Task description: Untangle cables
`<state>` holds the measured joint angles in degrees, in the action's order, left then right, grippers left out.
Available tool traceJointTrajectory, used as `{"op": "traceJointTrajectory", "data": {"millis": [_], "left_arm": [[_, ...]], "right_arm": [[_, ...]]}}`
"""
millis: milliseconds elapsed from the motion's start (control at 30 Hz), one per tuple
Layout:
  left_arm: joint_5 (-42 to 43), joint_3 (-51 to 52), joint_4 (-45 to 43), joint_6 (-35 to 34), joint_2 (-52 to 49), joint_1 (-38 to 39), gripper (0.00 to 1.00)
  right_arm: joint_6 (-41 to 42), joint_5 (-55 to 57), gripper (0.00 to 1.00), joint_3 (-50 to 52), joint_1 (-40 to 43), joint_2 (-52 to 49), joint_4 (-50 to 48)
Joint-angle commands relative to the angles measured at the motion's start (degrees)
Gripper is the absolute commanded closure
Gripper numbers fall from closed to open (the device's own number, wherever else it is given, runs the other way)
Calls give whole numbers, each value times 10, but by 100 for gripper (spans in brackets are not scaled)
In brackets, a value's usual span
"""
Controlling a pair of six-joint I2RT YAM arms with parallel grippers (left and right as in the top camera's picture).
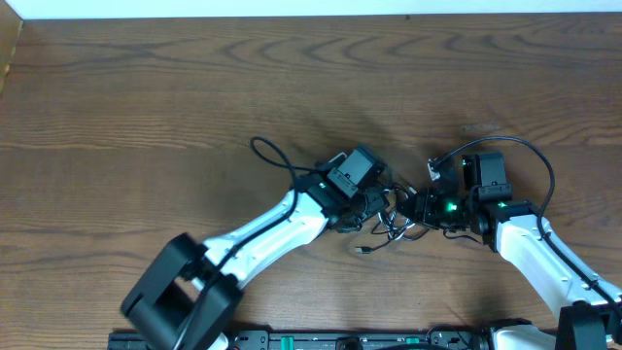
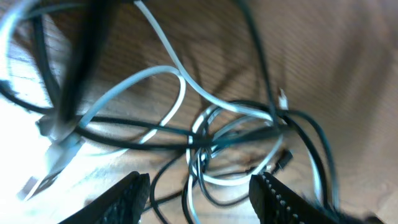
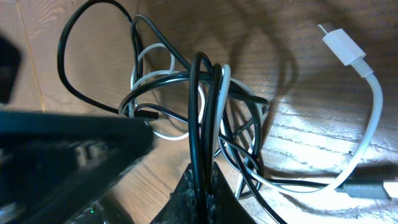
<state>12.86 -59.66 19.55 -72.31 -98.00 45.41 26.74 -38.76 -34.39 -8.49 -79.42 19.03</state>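
Two cables (image 3: 200,93), one black and one white, are lying knotted together near the middle of the table, right gripper (image 3: 202,186) pinching them, left gripper (image 2: 200,190) hovering spread.

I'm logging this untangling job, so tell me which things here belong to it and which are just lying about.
Part of the job:
- thin black cable
- thin white cable with a white plug, knotted up with the black one
- left gripper, open
- right gripper, shut on the black cable

Not part of it:
- brown wooden table
- thick black wires on the arms
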Motion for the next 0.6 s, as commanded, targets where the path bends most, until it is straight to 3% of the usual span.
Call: {"op": "traceJointTrajectory", "data": {"millis": [0,167,567], "left_arm": [[6,2,-25,-34,-31,-5,44],[-2,2,-82,-34,-46,-19,44],[-31,2,-118,-45,-48,-59,44]], "right_arm": [[2,0,99,1,2,9,3],[2,0,99,1,2,9,3],[2,0,99,1,2,9,7]]}}
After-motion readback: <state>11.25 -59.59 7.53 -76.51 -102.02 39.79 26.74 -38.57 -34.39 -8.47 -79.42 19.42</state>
